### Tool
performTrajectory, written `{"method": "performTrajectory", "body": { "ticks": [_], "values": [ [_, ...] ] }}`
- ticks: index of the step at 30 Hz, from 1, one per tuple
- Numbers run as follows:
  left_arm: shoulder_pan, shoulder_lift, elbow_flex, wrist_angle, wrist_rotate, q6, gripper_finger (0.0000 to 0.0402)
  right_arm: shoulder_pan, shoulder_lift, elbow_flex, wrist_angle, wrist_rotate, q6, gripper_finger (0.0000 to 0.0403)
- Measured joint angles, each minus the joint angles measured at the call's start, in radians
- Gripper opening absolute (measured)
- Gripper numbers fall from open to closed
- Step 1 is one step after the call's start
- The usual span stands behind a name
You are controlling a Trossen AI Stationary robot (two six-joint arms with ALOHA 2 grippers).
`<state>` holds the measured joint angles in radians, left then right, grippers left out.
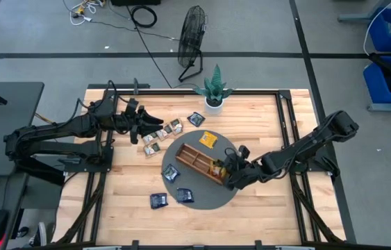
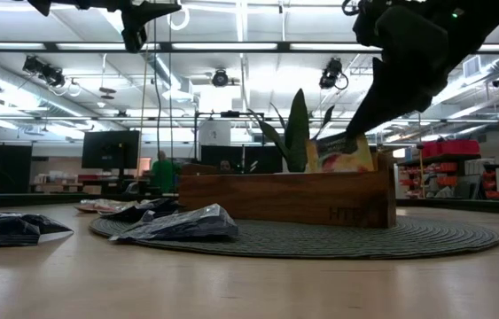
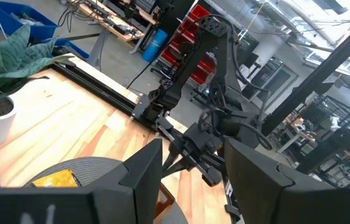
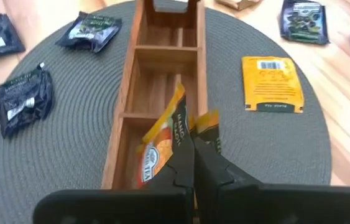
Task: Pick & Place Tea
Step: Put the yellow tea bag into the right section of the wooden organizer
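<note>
Tea sachets are our concern, and we see one yellow-orange sachet (image 4: 162, 146) standing upright in the end compartment of the wooden tray (image 4: 165, 56), pinched at its top edge by the right gripper (image 4: 192, 163), whose fingers are closed tight on it. Yellow shows on both sides of the fingers, and we cannot tell whether it is all that same sachet or whether the fingers also catch a second one. The tray lies on the round grey mat (image 1: 230, 198) near the table's middle. Around it we count a flat yellow sachet (image 1: 208, 139) on the mat, dark navy sachets (image 1: 171, 172) on the mat's near side and one more (image 1: 158, 200) off it toward the near edge, and pale tan sachets (image 1: 155, 137) in a cluster toward the far left of the table. Our left gripper (image 1: 145, 125) hovers above that cluster with its fingers apart and nothing between them. We judge the placing step is almost done: next the right fingers should part and lift straight up, without dragging the sachet out.
</note>
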<state>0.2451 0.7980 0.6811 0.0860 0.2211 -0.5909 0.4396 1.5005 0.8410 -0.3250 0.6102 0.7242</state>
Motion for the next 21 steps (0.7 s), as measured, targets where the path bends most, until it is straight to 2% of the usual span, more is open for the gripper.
{"method": "performTrajectory", "body": {
  "ticks": [11,21],
  "values": [
    [0.000,0.000,0.000,-0.002,-0.027,0.000,0.0179,0.047,0.041,0.000,0.005,0.013,0.076,0.0009],
    [0.001,0.000,0.000,-0.002,-0.029,0.001,0.0179,0.047,-0.028,0.000,0.004,0.009,0.183,0.0098]
  ]
}}
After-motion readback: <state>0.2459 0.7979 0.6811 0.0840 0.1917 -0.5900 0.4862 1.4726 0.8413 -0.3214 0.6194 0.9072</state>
